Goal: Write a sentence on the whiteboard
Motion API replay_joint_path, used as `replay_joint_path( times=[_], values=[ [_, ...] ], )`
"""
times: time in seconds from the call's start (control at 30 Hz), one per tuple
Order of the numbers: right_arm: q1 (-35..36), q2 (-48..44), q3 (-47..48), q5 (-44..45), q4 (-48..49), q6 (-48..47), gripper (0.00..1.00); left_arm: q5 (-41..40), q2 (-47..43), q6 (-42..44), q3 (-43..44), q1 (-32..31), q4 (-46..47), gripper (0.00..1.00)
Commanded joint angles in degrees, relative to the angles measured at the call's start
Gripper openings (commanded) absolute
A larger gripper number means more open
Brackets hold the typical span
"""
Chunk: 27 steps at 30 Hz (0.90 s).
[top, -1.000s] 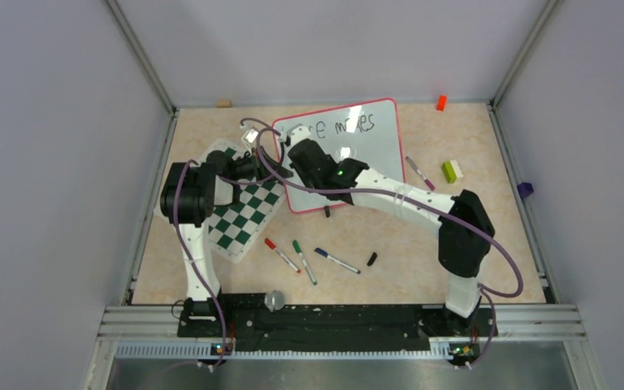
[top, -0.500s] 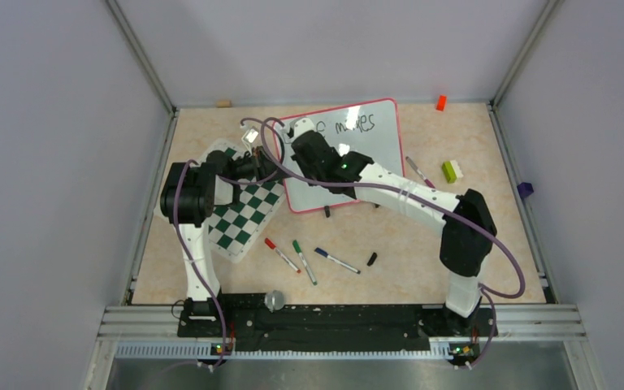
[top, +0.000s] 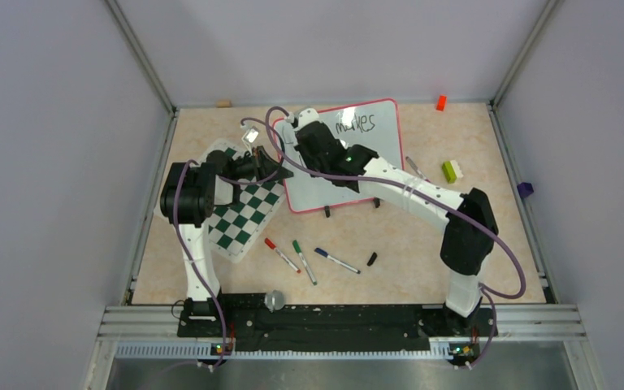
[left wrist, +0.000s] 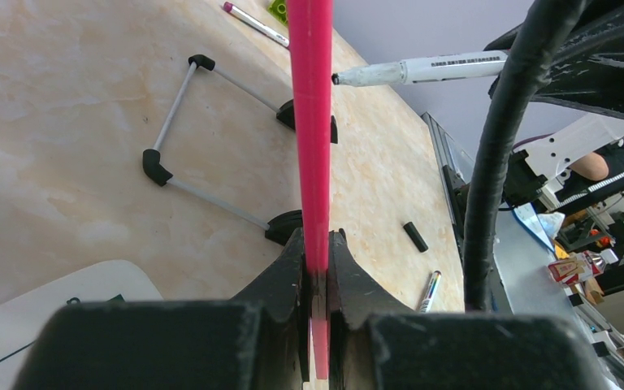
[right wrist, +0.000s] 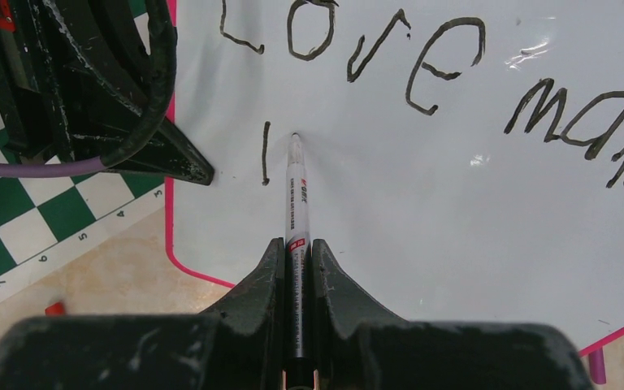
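The whiteboard [top: 380, 149], white with a red frame, stands tilted at the back middle. My left gripper [top: 281, 172] is shut on its left red edge [left wrist: 312, 122]. My right gripper [top: 301, 130] is shut on a white marker [right wrist: 296, 195], which also shows in the left wrist view [left wrist: 422, 71]. The marker tip is at or just off the board, right of a short vertical stroke [right wrist: 265, 162]. That stroke begins the second line of the sentence [right wrist: 422, 65], below "Love mak". In the top view only "makes" [top: 356, 123] shows; the arm hides the rest.
A green-and-white checkered mat [top: 244, 213] lies under my left arm. Red [top: 281, 253], green [top: 304, 261] and blue [top: 337, 260] markers and a black cap [top: 371, 259] lie in front. A purple marker [top: 419, 172], a green-yellow block [top: 452, 171] and an orange block [top: 440, 102] lie right.
My right gripper has moved with the marker a little up and toward the back, and now covers "Love" in the top view. My left gripper has kept its hold.
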Motion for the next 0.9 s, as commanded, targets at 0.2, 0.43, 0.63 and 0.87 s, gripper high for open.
replay_joint_path(
  times=[0.2,0.43,0.63,0.87],
  values=[
    [-0.67,-0.87,2.57,-0.23,1.83,-0.57,0.00,1.26,-2.21,3.71,-0.57,-0.17,5.90,0.00],
    [-0.64,-1.07,1.98,-0.37,1.20,-0.75,0.00,1.35,-2.24,3.71,-0.50,-0.22,5.88,0.00],
    [-0.63,-1.31,1.18,1.06,1.34,0.06,0.00,1.38,-2.02,3.53,-0.24,-0.23,5.90,0.00],
    [-0.64,-1.47,0.77,-1.18,1.68,-0.03,0.00,1.52,-2.06,3.53,-0.18,-0.27,5.90,0.00]
  ],
)
